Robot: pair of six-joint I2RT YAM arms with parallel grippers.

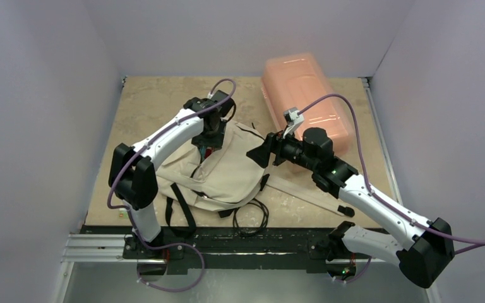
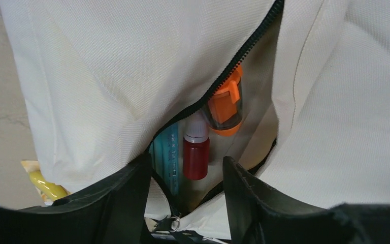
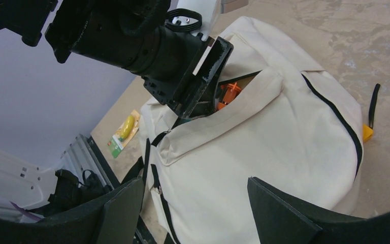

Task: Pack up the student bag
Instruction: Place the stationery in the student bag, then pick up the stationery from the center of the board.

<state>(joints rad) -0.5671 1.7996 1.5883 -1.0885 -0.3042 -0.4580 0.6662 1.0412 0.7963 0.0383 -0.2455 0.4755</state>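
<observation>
The beige student bag (image 1: 221,177) lies mid-table with its top zipper open. My left gripper (image 1: 211,136) is open and empty at the bag's mouth. In the left wrist view (image 2: 187,173) its jaws frame the opening, where a red bottle (image 2: 196,157), an orange-capped item (image 2: 226,104) and a teal ruler (image 2: 168,152) lie inside. My right gripper (image 1: 262,151) is open and empty, hovering just right of the bag. In the right wrist view (image 3: 195,190) its jaws stand apart above the bag's fabric (image 3: 264,147), looking towards the left gripper's fingers (image 3: 193,91).
A translucent pink plastic box (image 1: 306,95) stands at the back right, behind the right arm. A yellow and green packet (image 3: 123,131) lies on the table left of the bag. A small orange item (image 3: 367,133) pokes out beside the bag. Black straps (image 1: 252,218) trail to the front edge.
</observation>
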